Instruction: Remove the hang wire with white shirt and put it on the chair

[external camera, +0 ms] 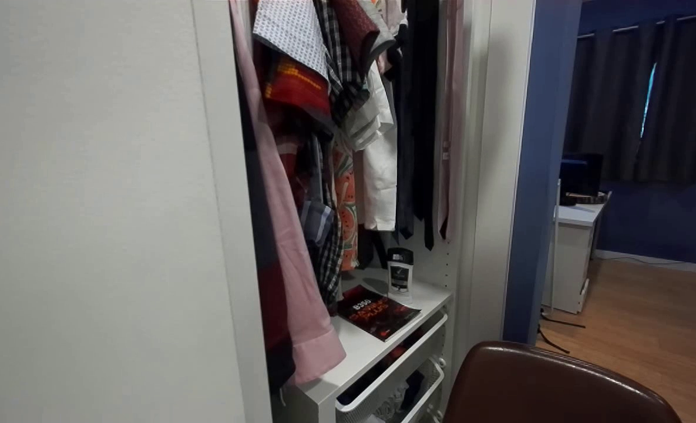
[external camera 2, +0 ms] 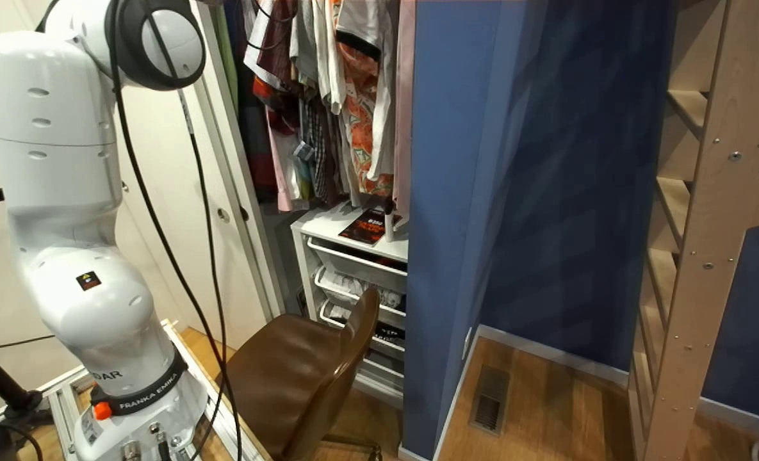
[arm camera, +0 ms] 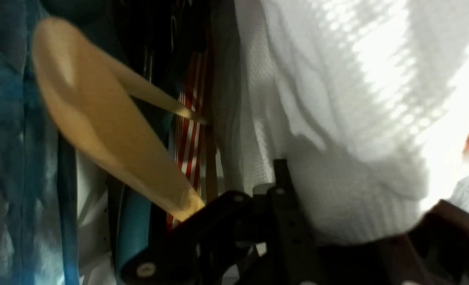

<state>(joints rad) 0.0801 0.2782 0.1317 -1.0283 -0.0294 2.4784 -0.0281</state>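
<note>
- At the far left of the wrist view hangs a blue garment (arm camera: 20,166), limp-looking and apt to drag along if brushed.
- Next comes the hang wire (arm camera: 115,138), tan and wooden-looking, its rounded end bare. It should handle as light, stiff and rather slick; held by that end it would likely swivel, so the middle, close under the hook, seems the better place. The hook itself is not clear.
- Right of it is the hand (arm camera: 321,194), one dark finger (arm camera: 285,213) standing against what is probably the white shirt (arm camera: 361,118). The cloth hides the rest, but the hand is nearly shut; one cannot tell whether it is pinching anything.
- The white shirt fills the right side, apparently hanging among the closet garments (external camera: 301,88); whether it sits on this hang wire cannot be seen. It looks soft, light and hard to damage. It will sag and fold, so taking the hang wire and shoulder cloth together should keep it from sliding off.
- Last, at the lower right of an exterior view, is the chair (external camera: 559,382). Its brown covering looks smooth, so the white shirt may slip from the rounded back; the broad seat (external camera 2: 283,358) is likely safer.
</note>
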